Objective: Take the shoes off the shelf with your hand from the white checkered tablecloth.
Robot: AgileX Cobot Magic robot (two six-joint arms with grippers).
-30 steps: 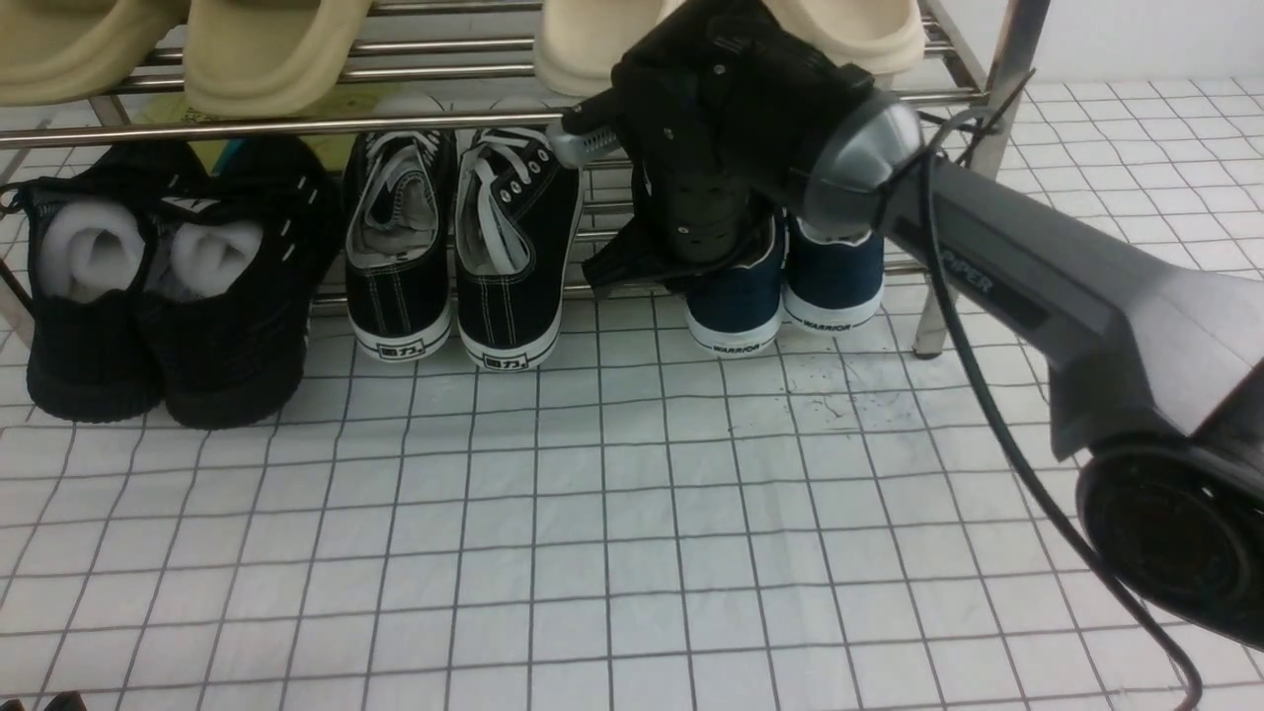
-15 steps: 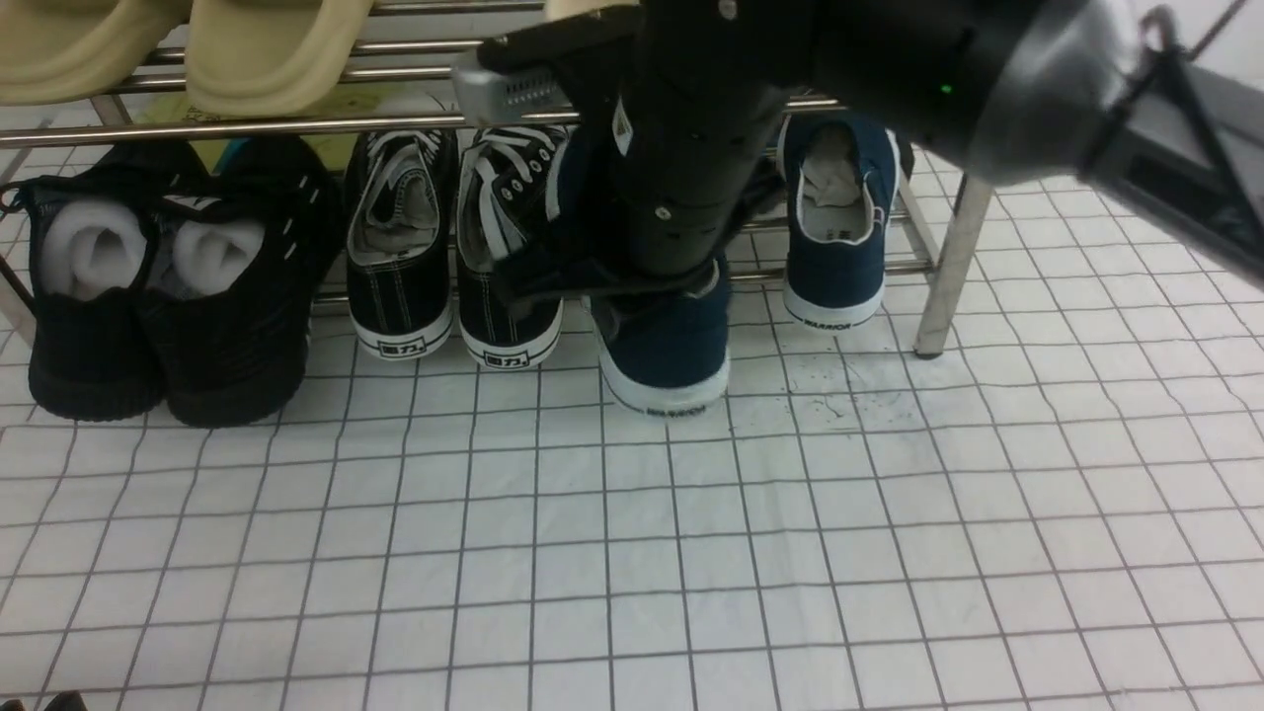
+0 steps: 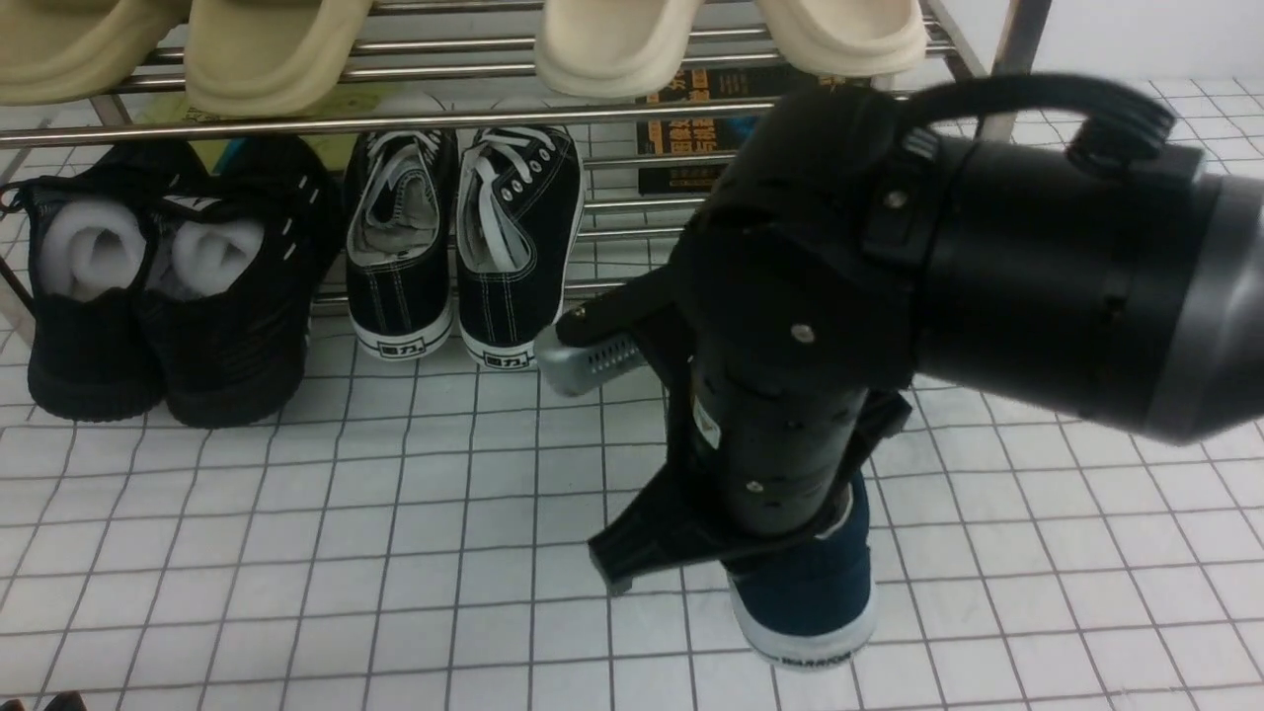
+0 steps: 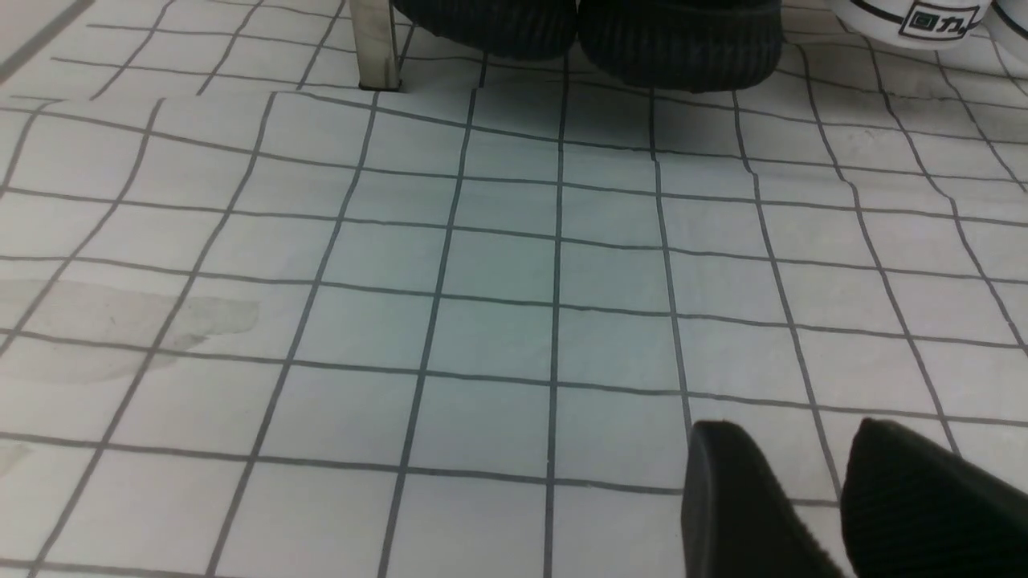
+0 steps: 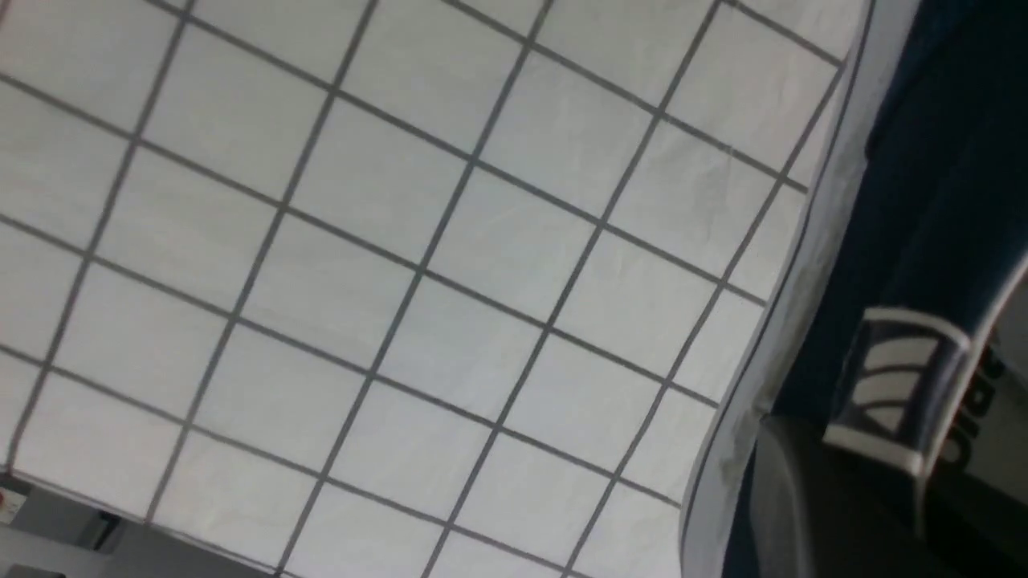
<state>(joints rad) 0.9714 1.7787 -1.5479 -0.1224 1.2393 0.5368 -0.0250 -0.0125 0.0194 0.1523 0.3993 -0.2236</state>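
Note:
My right gripper (image 3: 780,523) is shut on the heel rim of one navy shoe (image 3: 805,592), whose white sole reads WARRIOR. The shoe is out in front of the shelf (image 3: 296,126), low over the white checkered tablecloth (image 3: 395,553); I cannot tell whether it touches. In the right wrist view the shoe (image 5: 923,201) and its heel tab sit at the gripper (image 5: 851,482). The second navy shoe is hidden behind the arm. My left gripper (image 4: 791,449) hovers open over the tablecloth (image 4: 482,281) with nothing between its fingers.
On the shelf's lower tier stand black lace-up sneakers (image 3: 464,257) and all-black foam-stuffed shoes (image 3: 168,286), plus a dark book (image 3: 691,128) at the back. Beige slippers (image 3: 612,39) fill the upper tier. A shelf leg (image 4: 373,44) stands ahead of the left gripper.
My right gripper has drawn one navy shoe off the lower tier, towards the camera and to the right. The other navy shoe, visible half a second ago, is now behind the arm.

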